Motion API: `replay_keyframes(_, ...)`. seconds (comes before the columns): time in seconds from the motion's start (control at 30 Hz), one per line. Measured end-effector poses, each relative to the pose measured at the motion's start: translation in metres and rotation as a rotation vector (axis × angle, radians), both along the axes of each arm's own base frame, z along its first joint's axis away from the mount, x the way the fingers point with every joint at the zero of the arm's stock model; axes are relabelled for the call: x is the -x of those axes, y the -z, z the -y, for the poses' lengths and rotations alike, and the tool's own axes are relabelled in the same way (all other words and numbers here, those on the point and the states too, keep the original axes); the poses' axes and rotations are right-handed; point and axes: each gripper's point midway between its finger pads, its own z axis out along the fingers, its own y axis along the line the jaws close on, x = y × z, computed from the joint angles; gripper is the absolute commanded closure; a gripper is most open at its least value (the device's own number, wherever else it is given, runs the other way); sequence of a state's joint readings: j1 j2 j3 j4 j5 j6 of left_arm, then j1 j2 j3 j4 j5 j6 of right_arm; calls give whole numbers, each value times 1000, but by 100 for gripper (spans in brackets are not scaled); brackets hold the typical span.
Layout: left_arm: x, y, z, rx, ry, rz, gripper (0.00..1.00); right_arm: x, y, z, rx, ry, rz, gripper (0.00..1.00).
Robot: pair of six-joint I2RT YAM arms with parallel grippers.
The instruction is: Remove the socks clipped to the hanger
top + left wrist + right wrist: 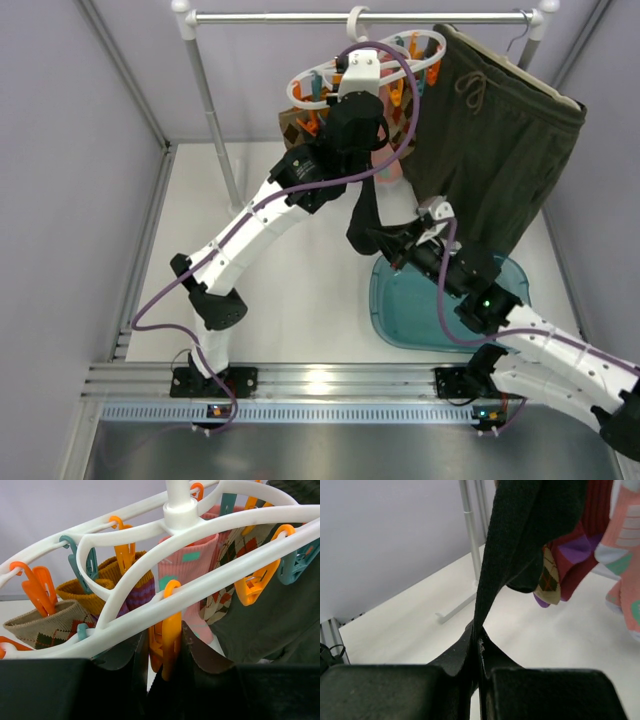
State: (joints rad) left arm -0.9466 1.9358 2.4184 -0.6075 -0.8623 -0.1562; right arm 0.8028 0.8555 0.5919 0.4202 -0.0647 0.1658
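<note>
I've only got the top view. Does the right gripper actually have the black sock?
Observer: Yes. The right wrist view shows the right gripper shut on the black sock, which stretches upward from it.
Operator: And the left one?
Observer: The left gripper is closed on an orange clip under the hanger.
Operator: Any other socks up there?
Observer: A pink sock and an argyle sock hang behind that clip.

You have nothing legible to read here; no lettering, number or brand shows on the hanger (200, 530); the socks (187, 565) carry only patterns.
</note>
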Motion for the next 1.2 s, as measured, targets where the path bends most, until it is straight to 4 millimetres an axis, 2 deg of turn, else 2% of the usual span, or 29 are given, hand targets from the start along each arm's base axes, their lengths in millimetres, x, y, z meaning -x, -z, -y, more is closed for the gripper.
replay_keyframes(0.27, 1, 1, 8, 13, 40, -6, 100, 24, 3, 60, -56, 142, -37, 100)
replay_keyframes(0.33, 1, 1, 9, 17, 47, -7, 100, 24, 6, 66, -50, 168, -51, 100)
replay_keyframes(0.47, 2, 1, 10, 20, 50, -8, 100, 20, 28, 73, 15, 212, -113, 100)
replay_keyframes(0.63, 2, 1, 11, 27, 54, -9, 100, 4, 45, 89, 59, 354, -201, 100)
replay_keyframes(0.83, 4, 3, 13, 31, 72, -17, 100, -13, 52, 116, 52, 564, -307, 100)
replay_keyframes(1.03, 14, 3, 17, 60, 141, -36, 100, -18, 41, 138, 41, 650, -356, 100)
replay_keyframes(1.2, 20, -2, 17, 91, 176, -38, 98, -55, 36, 156, 62, 688, -427, 100)
